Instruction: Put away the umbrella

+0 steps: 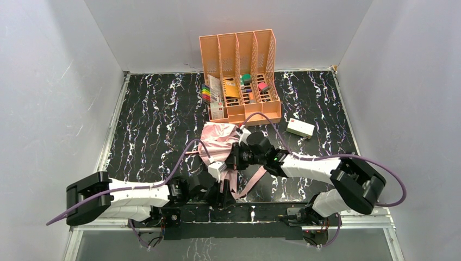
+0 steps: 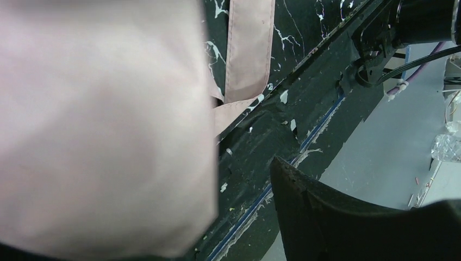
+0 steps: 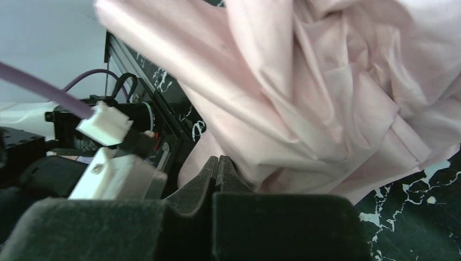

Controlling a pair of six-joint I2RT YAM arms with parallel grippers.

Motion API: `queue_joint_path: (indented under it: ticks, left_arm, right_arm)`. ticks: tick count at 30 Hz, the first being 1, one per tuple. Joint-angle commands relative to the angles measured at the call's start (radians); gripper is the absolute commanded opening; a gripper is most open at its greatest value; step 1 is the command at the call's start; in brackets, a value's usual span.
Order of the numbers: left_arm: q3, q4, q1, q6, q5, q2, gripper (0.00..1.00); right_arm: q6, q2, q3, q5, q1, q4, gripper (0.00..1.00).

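The umbrella lies as a crumpled pale pink heap in the middle of the black marbled table, and its pink strap trails toward the front edge. My right gripper reaches in from the right. In the right wrist view, the right gripper has its tips pressed together at a fold of the pink fabric. My left gripper sits just below the heap. In its wrist view, the left gripper stands open. One finger shows, and blurred fabric hides the other.
An orange desk organiser full of small items stands at the back centre. A white box lies to its right. Purple cables loop over both arms. The table's taped front edge runs close under the left gripper.
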Motion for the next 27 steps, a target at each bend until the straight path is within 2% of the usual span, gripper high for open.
queue_joint_path:
  ticks: [1,10,15,22,27]
  left_arm:
    - [0.041,-0.019,-0.019,0.027,-0.016,0.032,0.61]
    - [0.071,-0.091,-0.040,0.023,-0.050,-0.021,0.62]
    - [0.067,-0.189,-0.040,-0.009,-0.112,-0.144,0.76]
    - [0.138,-0.516,-0.039,-0.093,-0.330,-0.386,0.97]
    - [0.325,-0.763,-0.034,-0.117,-0.544,-0.471,0.98]
  right_arm:
    - [0.043,0.039,-0.033,-0.010,0.015,0.120,0.02]
    - [0.052,0.104,-0.063,0.175,0.018,-0.049,0.00]
    - [0.021,0.185,-0.093,0.190,0.018,-0.004,0.00]
    - [-0.006,0.236,-0.133,0.217,0.019,0.013,0.00]
    - [-0.017,0.240,-0.149,0.217,0.019,0.007,0.00]
